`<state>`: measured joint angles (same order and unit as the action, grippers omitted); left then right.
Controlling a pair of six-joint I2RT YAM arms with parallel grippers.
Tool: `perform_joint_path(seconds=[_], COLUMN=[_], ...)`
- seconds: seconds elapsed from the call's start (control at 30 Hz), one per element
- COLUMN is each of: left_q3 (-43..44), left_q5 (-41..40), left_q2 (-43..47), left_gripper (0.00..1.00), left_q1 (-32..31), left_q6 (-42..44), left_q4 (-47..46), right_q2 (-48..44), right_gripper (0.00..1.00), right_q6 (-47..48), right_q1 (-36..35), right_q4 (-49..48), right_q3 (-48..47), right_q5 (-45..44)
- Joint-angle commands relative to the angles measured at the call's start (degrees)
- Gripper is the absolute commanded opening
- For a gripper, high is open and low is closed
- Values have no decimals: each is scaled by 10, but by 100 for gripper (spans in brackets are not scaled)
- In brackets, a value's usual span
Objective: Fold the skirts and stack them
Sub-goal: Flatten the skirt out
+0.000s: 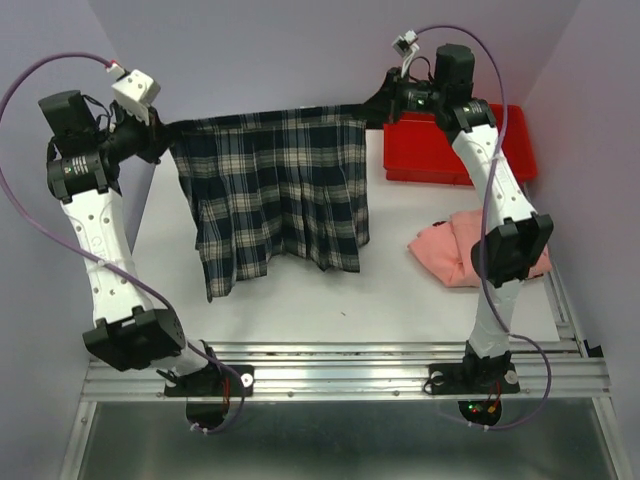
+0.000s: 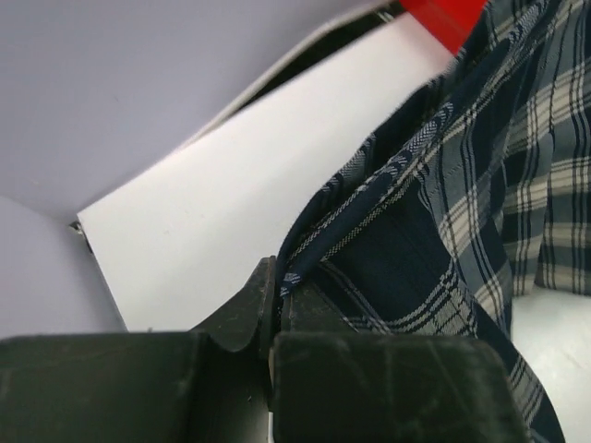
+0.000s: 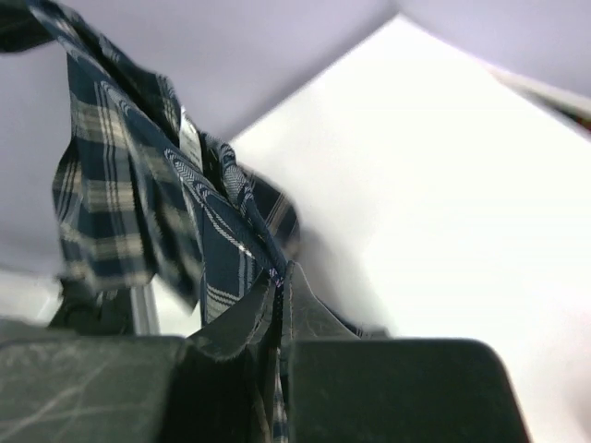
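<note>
**Friend:** What is your left end effector doing?

**Me:** My left end effector [image 2: 277, 297] is pinched shut on one top corner of the plaid skirt [image 1: 275, 185]. The dark blue band of the skirt goes right in between my two fingers.

**Friend:** And the other one?

**Me:** My right end effector [image 3: 280, 284] is pinched shut too. It grips the other top corner of the same skirt. The cloth bunches up just above my fingers there.

**Friend:** So where is the plaid skirt?

**Me:** It is up in the air, toward the back of the worktop [image 1: 400, 295]. It is pulled wide between my two arms, with its top edge almost straight from side to side. The pleats hang down from it. The left side hangs lower than the right side. I cannot tell if the bottom touches the worktop.

**Friend:** Where is the pink skirt?

**Me:** The pink skirt [image 1: 450, 252] lies in a soft heap on the right side of the worktop. My right arm goes over part of it. The red tray [image 1: 520, 150] sits behind it, near it but not touching.
</note>
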<state>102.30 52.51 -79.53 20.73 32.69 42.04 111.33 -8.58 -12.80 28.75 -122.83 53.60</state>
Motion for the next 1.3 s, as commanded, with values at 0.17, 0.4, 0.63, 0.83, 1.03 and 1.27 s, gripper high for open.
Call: perform_joint_path(seconds=[0.17, 0.4, 0.63, 0.83, 1.03, 1.27], left_q3=[61, -152, -110, -105, -143, -123], left_q5=[-11, -134, -296, -31, -91, -136], left_q2=[-13, 155, 132, 143, 176, 126], left_gripper=[0, 0, 0, 0, 0, 0], left_q1=[-90, -134, 21, -8, -76, -69], left_q6=[-55, -135, -169, -54, -5, -41], left_q4=[-63, -235, -315, -136, -90, -100], right_q2=[57, -63, -105, -130, -140, -105], right_gripper=[1, 1, 1, 1, 1, 1], right_q6=[-72, -34, -20, -68, -29, -12], right_q1=[-78, -64, 15, 9, 8, 8], right_q4=[-107, -136, -137, -171, -124, -107], right_q3=[-106, 23, 15, 76, 87, 87], right_q5=[-76, -147, -224, -178, -171, -170])
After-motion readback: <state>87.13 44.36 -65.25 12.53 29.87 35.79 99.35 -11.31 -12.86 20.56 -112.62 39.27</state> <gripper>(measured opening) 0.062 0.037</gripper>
